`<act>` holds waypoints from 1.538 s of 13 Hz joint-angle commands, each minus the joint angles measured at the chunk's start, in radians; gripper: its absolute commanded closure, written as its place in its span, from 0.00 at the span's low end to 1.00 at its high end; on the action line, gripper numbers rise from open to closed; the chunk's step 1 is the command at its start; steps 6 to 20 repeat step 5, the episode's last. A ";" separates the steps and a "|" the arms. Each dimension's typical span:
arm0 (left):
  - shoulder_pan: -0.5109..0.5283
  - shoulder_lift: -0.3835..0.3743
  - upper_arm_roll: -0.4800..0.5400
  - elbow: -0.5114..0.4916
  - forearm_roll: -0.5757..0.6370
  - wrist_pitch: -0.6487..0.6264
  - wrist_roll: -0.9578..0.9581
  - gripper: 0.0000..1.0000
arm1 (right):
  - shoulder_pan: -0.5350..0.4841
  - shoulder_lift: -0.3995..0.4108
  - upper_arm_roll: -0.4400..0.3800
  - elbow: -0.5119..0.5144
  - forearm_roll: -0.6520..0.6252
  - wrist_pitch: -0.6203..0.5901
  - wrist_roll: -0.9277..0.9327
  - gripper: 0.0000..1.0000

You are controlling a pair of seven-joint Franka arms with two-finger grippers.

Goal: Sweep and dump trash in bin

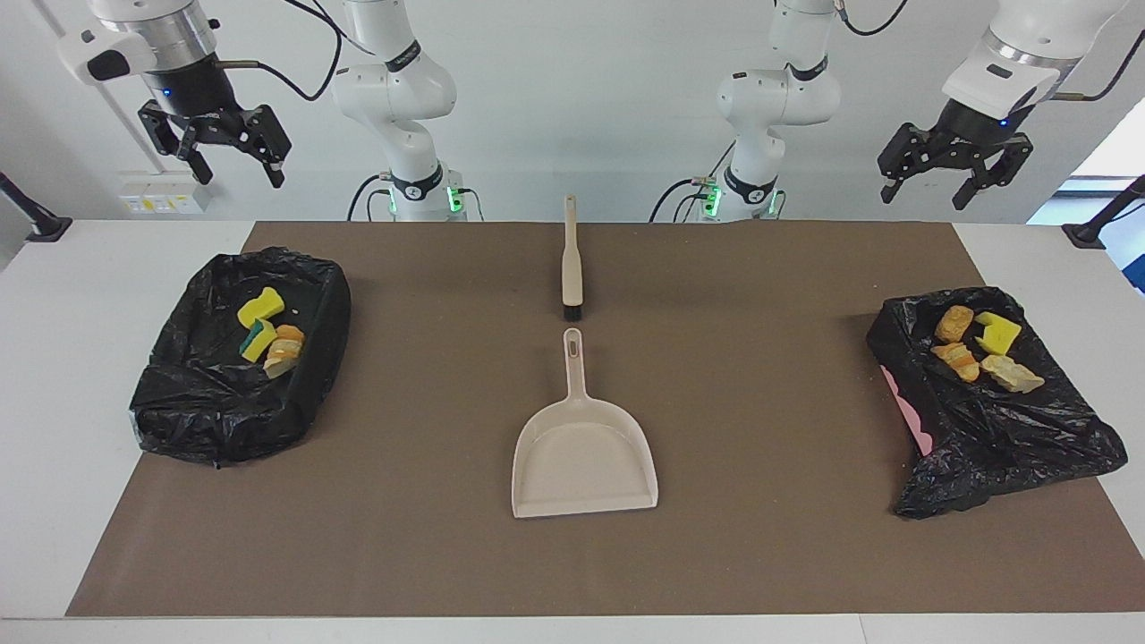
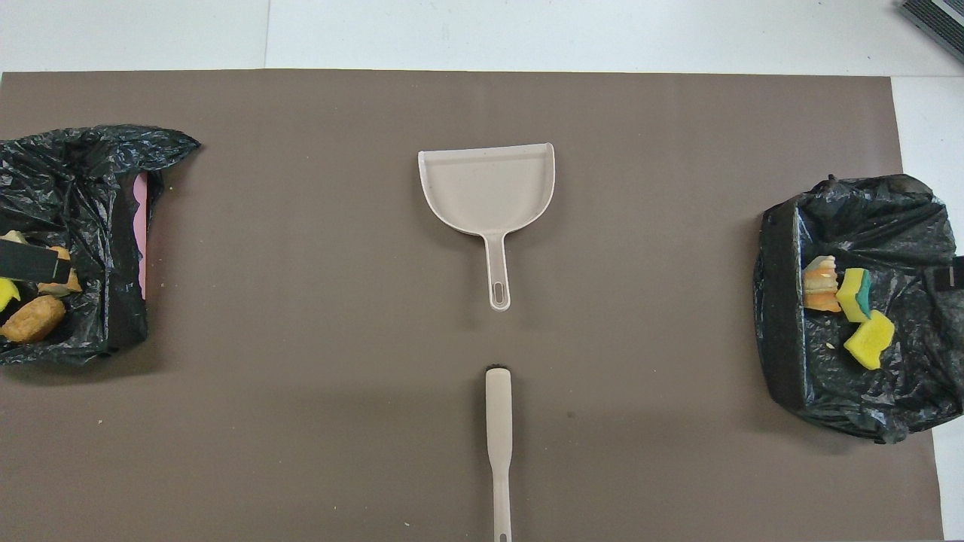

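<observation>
The trash lies in two bins lined with black bags. The bin (image 1: 224, 420) at the right arm's end (image 2: 779, 324) holds two yellow sponge wedges (image 1: 260, 307) and a bread lump (image 1: 286, 349). The bin (image 1: 1002, 447) at the left arm's end (image 2: 120, 301) holds a yellow wedge (image 1: 996, 332) and three bread lumps (image 1: 954, 323). My right gripper (image 1: 240, 177) hangs open and empty, high up at its end of the table. My left gripper (image 1: 924, 197) hangs open and empty, high up at its end.
A beige dustpan (image 1: 581, 456) lies flat mid-table on the brown mat (image 1: 760, 358), handle toward the robots; it also shows in the overhead view (image 2: 486, 188). A beige brush (image 1: 572, 268) lies in line with it, nearer to the robots (image 2: 498, 429).
</observation>
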 commanded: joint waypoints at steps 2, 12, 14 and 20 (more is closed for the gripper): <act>0.008 -0.028 -0.005 -0.031 0.016 -0.022 -0.007 0.00 | -0.008 0.003 0.001 0.011 -0.004 -0.020 -0.026 0.00; 0.008 -0.033 -0.005 -0.034 0.018 -0.031 -0.007 0.00 | -0.008 0.003 0.001 0.011 -0.004 -0.020 -0.026 0.00; 0.008 -0.033 -0.005 -0.034 0.018 -0.031 -0.007 0.00 | -0.008 0.003 0.001 0.011 -0.004 -0.020 -0.026 0.00; 0.008 -0.033 -0.005 -0.034 0.018 -0.031 -0.007 0.00 | -0.008 0.003 0.001 0.011 -0.004 -0.020 -0.026 0.00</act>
